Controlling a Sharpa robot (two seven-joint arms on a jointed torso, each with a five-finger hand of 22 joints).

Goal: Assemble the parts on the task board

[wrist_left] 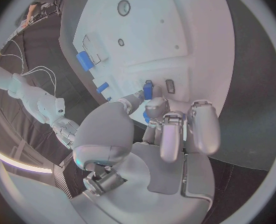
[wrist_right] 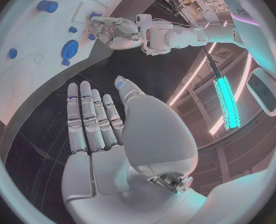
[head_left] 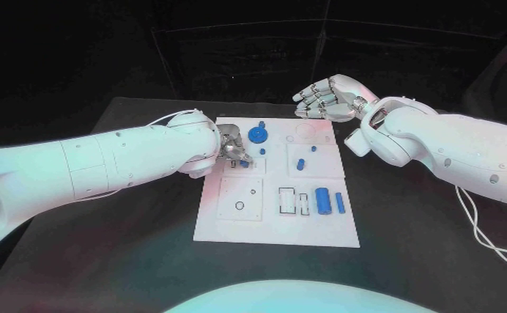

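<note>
The white task board [head_left: 241,226] lies in the middle of the black table. My left hand [head_left: 234,152] hovers over the board's far left part and pinches a small blue part [wrist_left: 148,90] between thumb and a finger, close to a small slot [wrist_left: 170,86]. My right hand [head_left: 329,100] hangs beyond the board's far edge, its fingers straight and apart, holding nothing. A blue gear [head_left: 258,135] stands on the board just beyond the left hand. A blue peg [head_left: 300,164] sits mid-board. A blue cylinder [head_left: 322,201] and a blue bar [head_left: 340,202] lie at the near right.
Outlined empty recesses [head_left: 287,200] sit beside the cylinder, and a square plate with a small hole [head_left: 239,204] lies at the board's near left. Black table [head_left: 423,218] surrounds the board. A white cable [head_left: 475,229] trails under my right arm.
</note>
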